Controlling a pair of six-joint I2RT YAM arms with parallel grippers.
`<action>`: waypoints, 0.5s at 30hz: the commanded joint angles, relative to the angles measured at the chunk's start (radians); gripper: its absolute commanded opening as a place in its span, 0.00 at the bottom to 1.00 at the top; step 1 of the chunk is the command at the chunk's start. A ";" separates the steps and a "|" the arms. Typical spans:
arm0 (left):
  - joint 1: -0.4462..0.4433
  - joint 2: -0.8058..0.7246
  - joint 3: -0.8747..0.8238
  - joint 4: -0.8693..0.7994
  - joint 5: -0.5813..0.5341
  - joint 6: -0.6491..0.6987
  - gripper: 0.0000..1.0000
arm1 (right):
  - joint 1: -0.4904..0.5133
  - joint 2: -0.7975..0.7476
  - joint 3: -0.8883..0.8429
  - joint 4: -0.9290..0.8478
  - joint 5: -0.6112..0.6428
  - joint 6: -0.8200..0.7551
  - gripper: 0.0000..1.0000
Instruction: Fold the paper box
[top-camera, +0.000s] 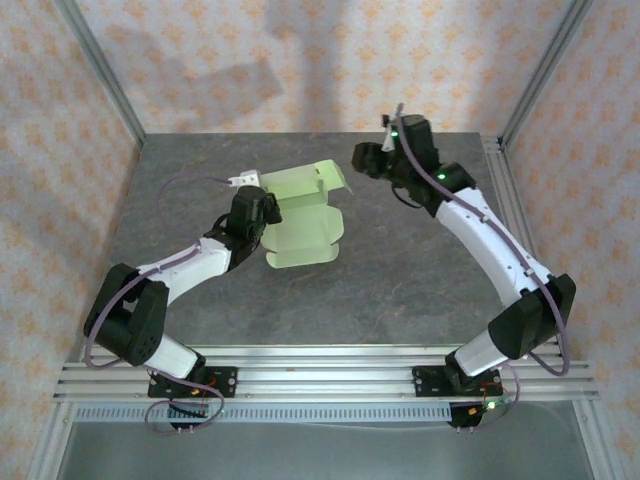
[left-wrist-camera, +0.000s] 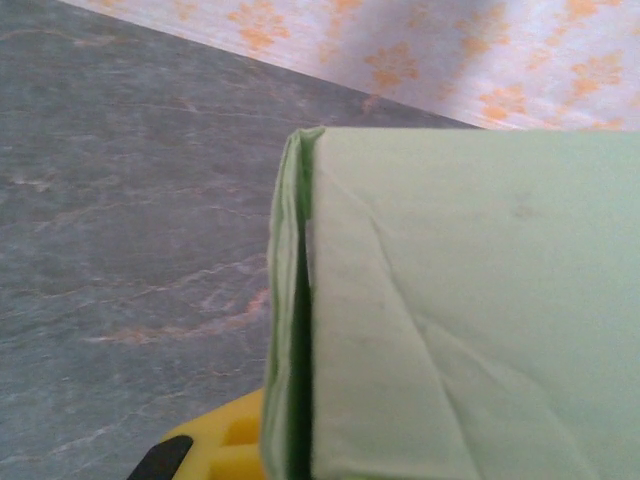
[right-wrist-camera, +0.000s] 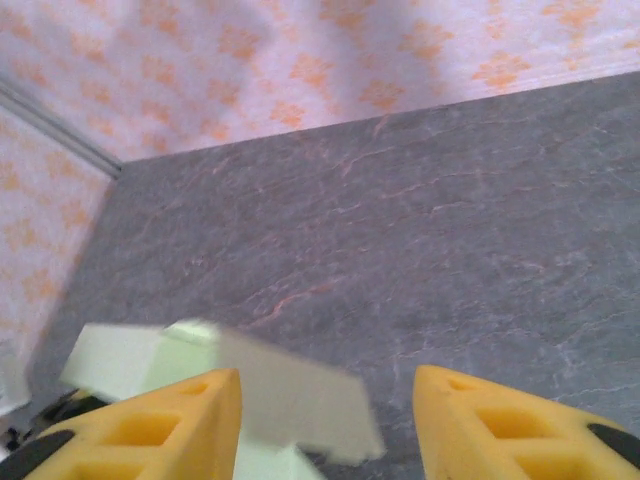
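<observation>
Centrally, paper box (top-camera: 300, 215) in left tool (top-camera: 258, 212), right tool (top-camera: 362, 158) spread nearby, grey table (top-camera: 410, 275)

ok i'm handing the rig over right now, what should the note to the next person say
Left gripper: shut on the paper box, pinching its left side.
Right gripper: open, holding nothing, just off the box's far right flap.
Paper box: in the middle of the table, a cut sheet with some panels creased and bent up.
Done: the first folds are in.
Left: raise and tuck the other flaps; it is not yet a closed box.
</observation>
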 joint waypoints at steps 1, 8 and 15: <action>0.009 -0.041 0.034 -0.002 0.112 0.047 0.00 | -0.059 0.017 -0.058 0.091 -0.223 -0.029 0.44; 0.009 -0.042 0.065 -0.046 0.145 0.057 0.00 | -0.061 0.068 -0.066 0.102 -0.459 -0.161 0.40; 0.009 -0.027 0.097 -0.082 0.142 0.037 0.00 | -0.028 0.097 -0.072 0.082 -0.600 -0.244 0.30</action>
